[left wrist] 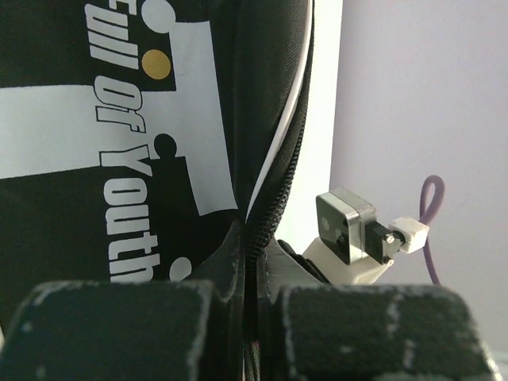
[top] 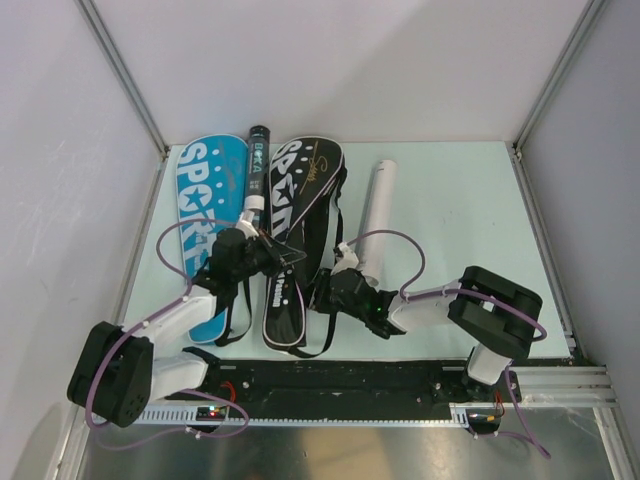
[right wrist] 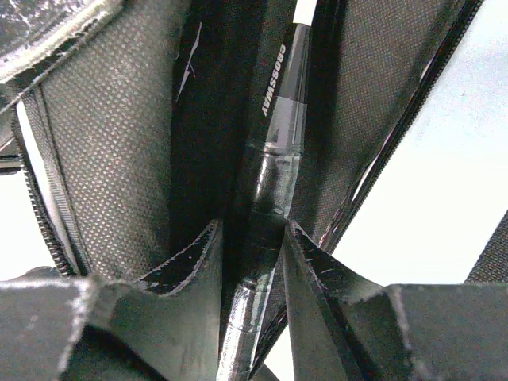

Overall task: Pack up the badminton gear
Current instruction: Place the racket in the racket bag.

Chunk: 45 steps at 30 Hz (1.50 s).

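We see little of the racket [right wrist: 270, 182]. Only its dark shaft and clear-wrapped grip show at the right wrist; its head is hidden inside the black cover [right wrist: 103, 159]. From above, the cover and arms hide it wholly.

The right gripper [right wrist: 252, 230] holds the grip with its fingers [right wrist: 182, 270] narrow on either side, though we cannot tell how fully the left pad touches. The racket's long axis runs straight ahead of those fingers, into the cover's mouth. The cover lies lengthwise away from the arm bases, wide end far.

The left gripper [left wrist: 246, 290] is pinched tight on the cover's zipped edge, with fabric squeezed between its fingers [left wrist: 119, 325]. The printed face stands ahead of them.

Cover walls press close on both sides of the right fingers, and pale table [right wrist: 444, 198] opens to their right. The white tube [top: 378, 215] lies near on that side. Left of the left fingers lie the black tube [top: 257, 165] and blue cover [top: 205, 210].
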Available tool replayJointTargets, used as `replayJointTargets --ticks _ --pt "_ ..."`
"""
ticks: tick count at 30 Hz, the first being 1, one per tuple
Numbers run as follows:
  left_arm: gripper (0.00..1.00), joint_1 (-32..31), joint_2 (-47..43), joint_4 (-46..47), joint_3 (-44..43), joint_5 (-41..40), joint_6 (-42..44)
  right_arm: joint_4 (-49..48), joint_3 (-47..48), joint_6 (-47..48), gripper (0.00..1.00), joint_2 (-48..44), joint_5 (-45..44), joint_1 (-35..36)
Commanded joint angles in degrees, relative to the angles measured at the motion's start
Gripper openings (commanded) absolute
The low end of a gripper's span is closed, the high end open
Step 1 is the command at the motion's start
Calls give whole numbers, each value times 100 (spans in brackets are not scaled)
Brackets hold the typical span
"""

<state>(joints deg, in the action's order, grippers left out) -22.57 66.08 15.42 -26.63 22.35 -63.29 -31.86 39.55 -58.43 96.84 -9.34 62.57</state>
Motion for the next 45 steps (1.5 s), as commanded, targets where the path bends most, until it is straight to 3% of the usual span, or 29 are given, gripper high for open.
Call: replayJointTargets --ticks 1,5,8,17,21,25,28,31,38,45 --pt "0 -99 -334 576 29 680 -448 -1091 128 -150 12 -82 -901 -183" --pt "3 -88 -215 575 119 572 -235 -562 188 -277 16 -115 -1113 -282" --pt "11 -71 -19 576 207 442 87 -284 193 -64 19 -230 -1174 -287" --pt "48 -84 235 476 317 673 562 576 202 384 18 -487 -840 -415" --pt "56 -133 -20 -151 187 598 824 240 253 288 17 -207 -710 -454" --pt "59 -513 -547 -2079 -356 -514 1772 -100 359 237 17 82 -662 -483" --pt "59 -703 -943 -2768 -382 -1099 1949 -166 376 183 18 128 -675 -511" --pt "57 -1025 -1195 -2947 -210 -1579 1906 -156 378 171 20 99 -688 -513" --pt "55 -1838 -876 -2987 -74 -2172 1737 -152 378 142 32 47 -488 -509" --pt "49 -2047 -526 -3029 -150 -2767 1843 -177 378 45 35 117 -360 -509"
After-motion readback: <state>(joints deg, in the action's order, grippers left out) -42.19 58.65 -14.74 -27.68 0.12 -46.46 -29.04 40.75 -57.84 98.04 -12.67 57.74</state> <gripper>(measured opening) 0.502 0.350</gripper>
